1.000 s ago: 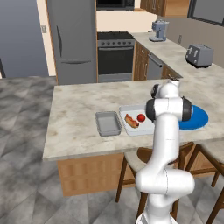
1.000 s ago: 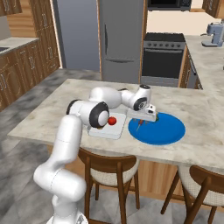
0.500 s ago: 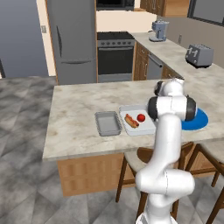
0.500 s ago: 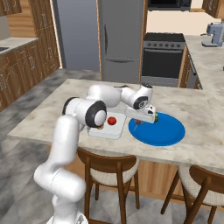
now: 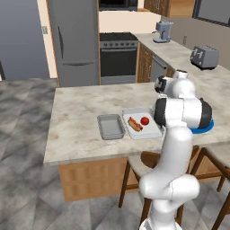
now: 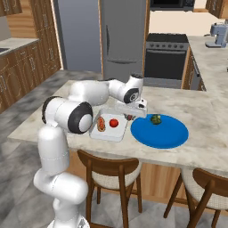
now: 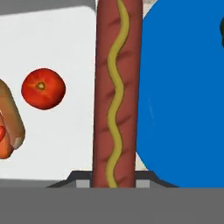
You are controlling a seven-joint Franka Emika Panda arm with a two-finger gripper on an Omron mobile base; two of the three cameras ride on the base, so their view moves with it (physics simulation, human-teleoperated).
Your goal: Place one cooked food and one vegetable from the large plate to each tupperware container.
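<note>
Gripper (image 7: 113, 181) clamped on sausage (image 7: 114, 87), for grey tray (image 5: 110, 126); tomato (image 7: 43, 88) at 9 o'clock; blue plate (image 7: 183, 96) at 3 o'clock.

No text, label, brand, number or sign can be read anywhere; the appliances, the cabinets and the food all appear plain and unmarked.

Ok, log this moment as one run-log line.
pincer: shut on sausage | whitish tray: hot dog, tomato | blue plate: green vegetable | grey tray: no food
</note>
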